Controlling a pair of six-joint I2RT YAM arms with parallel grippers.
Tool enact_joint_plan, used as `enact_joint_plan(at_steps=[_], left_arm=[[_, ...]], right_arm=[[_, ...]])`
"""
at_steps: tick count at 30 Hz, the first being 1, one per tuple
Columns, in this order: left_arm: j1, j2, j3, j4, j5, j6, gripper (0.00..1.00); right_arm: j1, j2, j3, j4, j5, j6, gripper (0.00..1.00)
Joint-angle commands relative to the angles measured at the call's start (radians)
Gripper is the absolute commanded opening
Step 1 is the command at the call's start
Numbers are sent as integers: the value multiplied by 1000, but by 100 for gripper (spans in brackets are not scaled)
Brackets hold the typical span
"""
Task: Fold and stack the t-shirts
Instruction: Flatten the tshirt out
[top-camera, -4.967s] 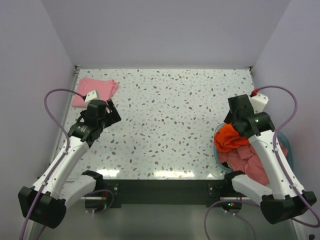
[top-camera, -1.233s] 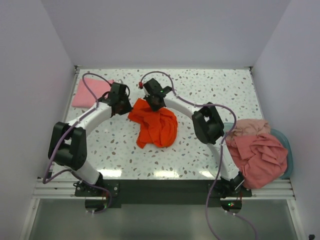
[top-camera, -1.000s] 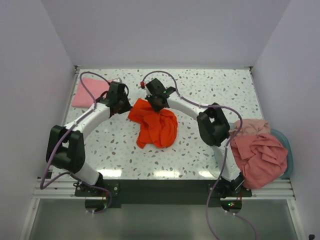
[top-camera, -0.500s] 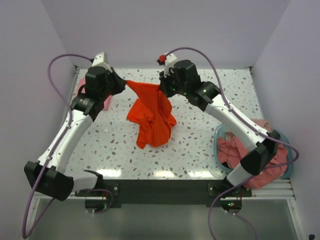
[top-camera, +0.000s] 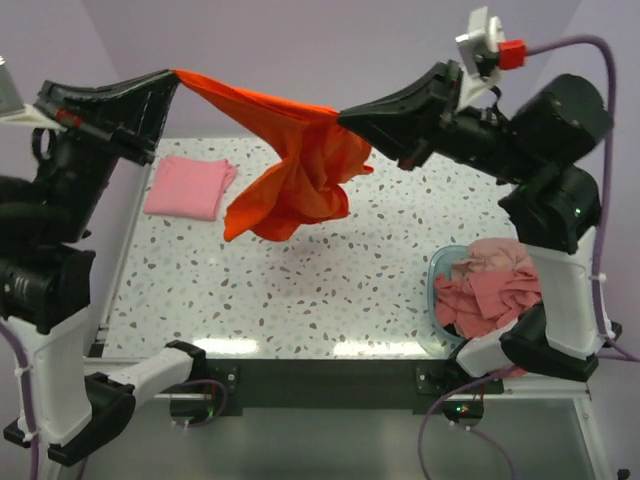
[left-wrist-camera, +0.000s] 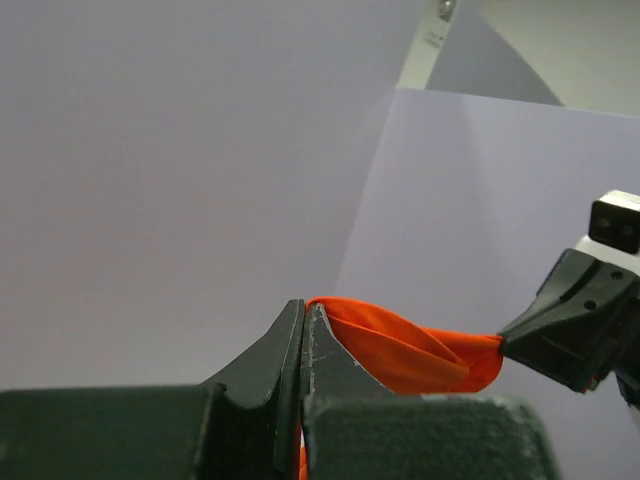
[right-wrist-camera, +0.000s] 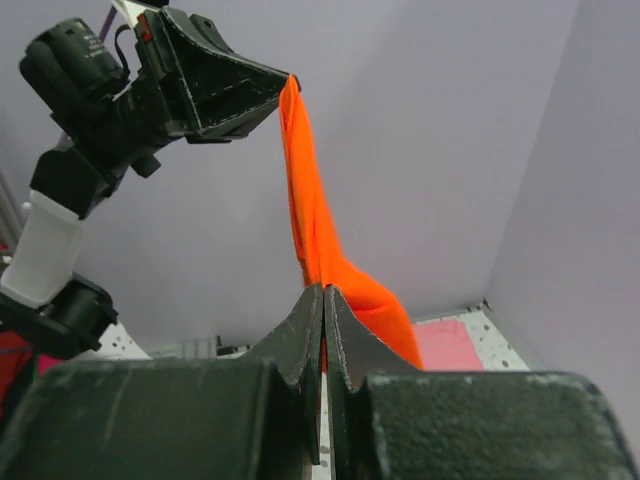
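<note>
Round teal plastic tub (top-camera: 431, 300) at near right edge, heaped with crumpled dusty salmon-pink t-shirts (top-camera: 490, 285). White speckled table (top-camera: 330, 290) beyond. Above it, bright orange-red cotton t-shirt (top-camera: 300, 170) hangs in air, top edge stretched between both arms, rest drooping in folds. Left gripper (top-camera: 172, 78) pinches shirt's left end, fingers pressed tight on fabric. Right gripper (top-camera: 345, 118) clamps right end same way. Far left corner: folded light pink t-shirt (top-camera: 188, 187) flat on table.
</note>
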Motion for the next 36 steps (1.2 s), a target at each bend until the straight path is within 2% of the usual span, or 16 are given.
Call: enact_joint_plan(at_steps=[1, 6, 8, 12, 14, 16, 20, 23, 24, 25, 26, 28, 29, 30, 32, 36], left_arm=[[15, -29, 40, 22, -7, 22, 0], [15, 8, 25, 13, -80, 31, 0], [15, 51, 19, -1, -137, 38, 0], [15, 271, 36, -49, -412, 64, 0], [18, 369, 51, -52, -482, 83, 0], [31, 547, 94, -50, -496, 117, 0], [40, 863, 226, -87, -440, 158, 0], [40, 1051, 321, -148, -412, 181, 64], [40, 1086, 322, -156, -416, 181, 100], [40, 1085, 289, -150, -417, 184, 100], [40, 1074, 255, -140, -418, 186, 100], [38, 992, 106, -85, -438, 177, 100], [38, 912, 45, -71, -441, 160, 100], [37, 872, -14, -61, -444, 146, 100], [31, 737, -212, -43, -446, 99, 100], [17, 530, -550, -86, -440, -16, 100]], right_arm=[[-9, -81, -26, 69, -113, 76, 0], [-9, -43, -32, -9, 98, 16, 0], [-9, 3, -10, -62, 293, -19, 0], [-60, 159, 24, -86, 636, -78, 0], [-131, 282, 35, -86, 650, -35, 0], [-245, 362, 5, -66, 566, 16, 0], [-337, 538, -126, 35, 506, 56, 0], [-390, 596, -233, 122, 448, 86, 0], [-413, 641, -238, 121, 440, 96, 6], [-423, 661, -217, 112, 440, 100, 18], [-429, 676, -203, 82, 445, 90, 47], [-429, 689, -184, 63, 475, 76, 67], [-429, 678, -195, 54, 469, 65, 94], [-424, 642, -215, 55, 460, 62, 99], [-408, 580, -339, 74, 443, 65, 99], [-250, 425, -603, 91, 497, 48, 99]])
